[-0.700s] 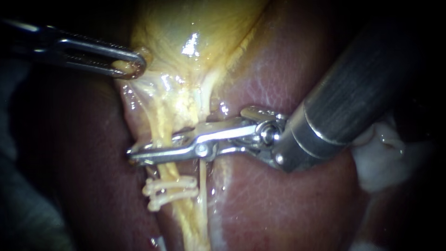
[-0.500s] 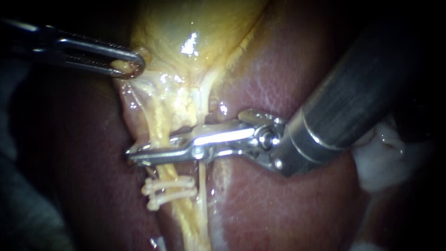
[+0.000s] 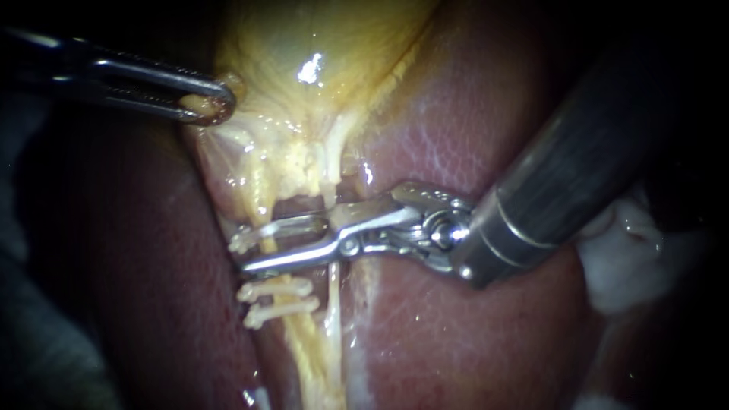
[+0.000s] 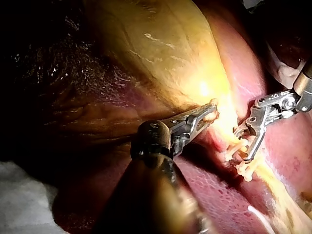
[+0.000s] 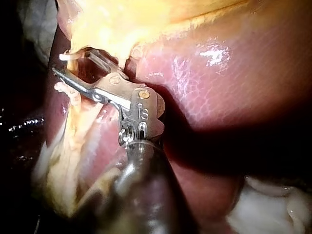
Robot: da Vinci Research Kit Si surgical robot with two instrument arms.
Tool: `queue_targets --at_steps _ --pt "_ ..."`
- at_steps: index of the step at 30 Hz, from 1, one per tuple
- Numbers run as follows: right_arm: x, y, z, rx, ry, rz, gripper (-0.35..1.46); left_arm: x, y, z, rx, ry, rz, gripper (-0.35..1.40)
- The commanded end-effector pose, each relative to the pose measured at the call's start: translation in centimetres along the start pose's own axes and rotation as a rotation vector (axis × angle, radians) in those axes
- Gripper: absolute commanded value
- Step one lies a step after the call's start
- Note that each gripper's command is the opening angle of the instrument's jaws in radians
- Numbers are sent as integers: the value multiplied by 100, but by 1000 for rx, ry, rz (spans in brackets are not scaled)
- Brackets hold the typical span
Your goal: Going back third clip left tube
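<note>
**Right end effector apart around the upper clip on the left tube**

The liver point(image 3: 456, 349) fills most of my view, dark red, smooth and wet. Above it lies the gallbladder point(image 3: 326, 38), yellow and glossy. My right instrument point(image 3: 254, 250), a thick grey shaft with a steel tip, has its end effector apart, one jaw on each side of the left tube point(image 3: 302, 345), a soft yellow strand. My left instrument point(image 3: 209, 108) has its thin looped end effector clamped on a small fold at the gallbladder edge. The third clip point(image 3: 285, 226), pale and slightly curved, crosses the left tube between the open jaws. Just below it are two clips point(image 3: 277, 289), white and ribbed.
</note>
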Motion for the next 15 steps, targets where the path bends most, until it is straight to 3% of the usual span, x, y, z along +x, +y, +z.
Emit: queue_targets --at_steps 1,10,15 --pt "2 -3 -5 -3 -2 -21 48 0 0 -1 0 0 0 -35" --pt "24 -44 -57 -65 -76 -199 47 0 0 -2 -1 0 0 -35" --pt "25 -63 -78 -113 -129 -280 48 0 0 -2 -1 0 0 -35"
